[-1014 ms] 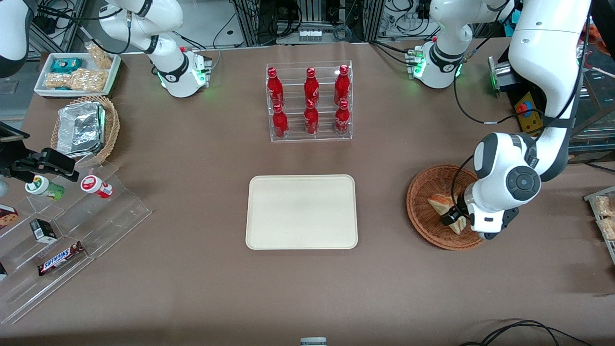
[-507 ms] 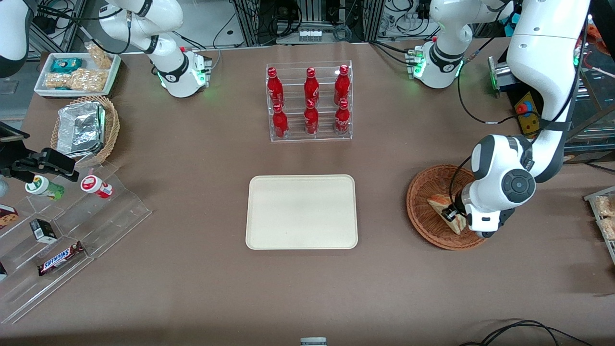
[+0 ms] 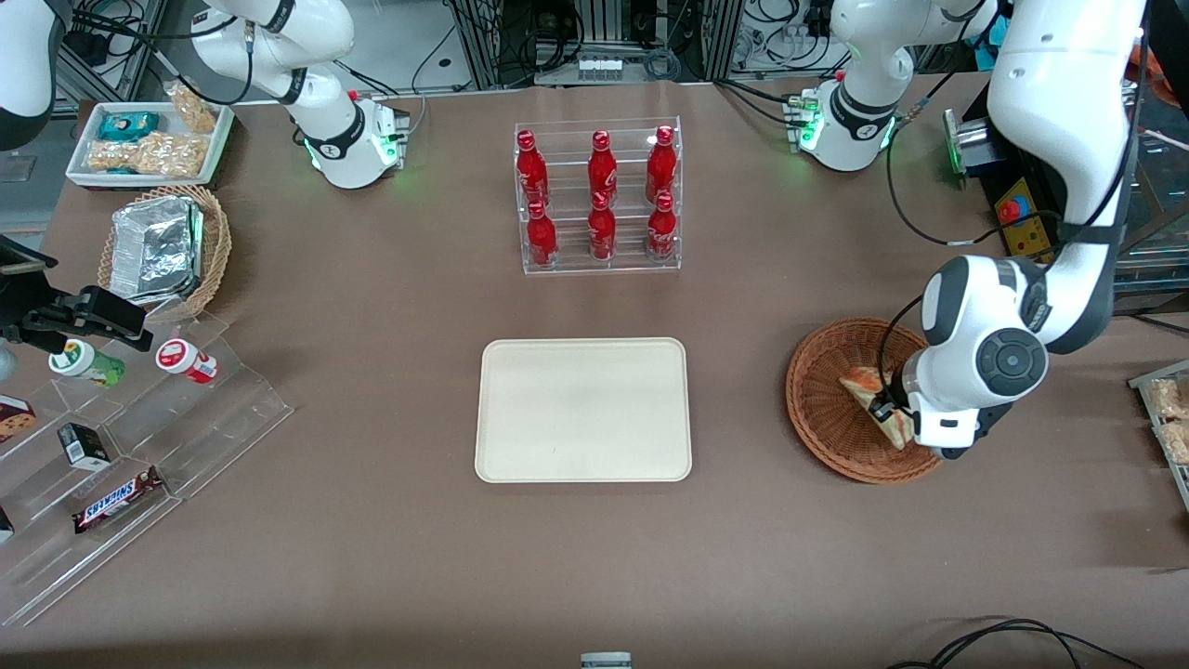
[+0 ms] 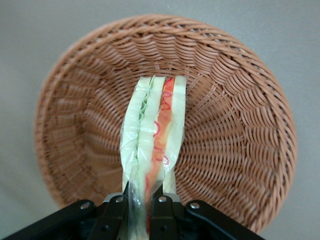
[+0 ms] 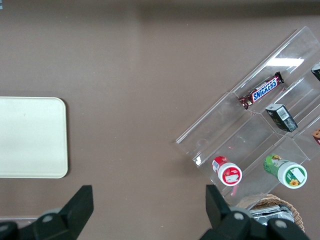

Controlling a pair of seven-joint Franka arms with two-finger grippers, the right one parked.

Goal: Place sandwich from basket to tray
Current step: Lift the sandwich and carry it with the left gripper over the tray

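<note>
The sandwich (image 3: 871, 395) (image 4: 152, 135), a clear-wrapped wedge of white bread with green and orange-red layers, is pinched on edge between the fingers (image 4: 116, 212) of my left gripper (image 3: 884, 412) (image 4: 140, 210). It hangs over the inside of the reddish-brown wicker basket (image 3: 822, 409) (image 4: 235, 125) at the working arm's end of the table. The gripper is shut on the sandwich, with the arm's white wrist above it. The cream tray (image 3: 583, 409) (image 5: 30, 137) lies flat and bare at the table's middle, apart from the basket.
A clear rack of red bottles (image 3: 599, 197) stands farther from the front camera than the tray. Toward the parked arm's end are a tan basket with foil containers (image 3: 163, 249), a white snack tray (image 3: 149, 141) and a clear stepped stand (image 3: 139, 446) with small items.
The gripper with the sandwich has shifted slightly over the basket; the wrist has turned somewhat.
</note>
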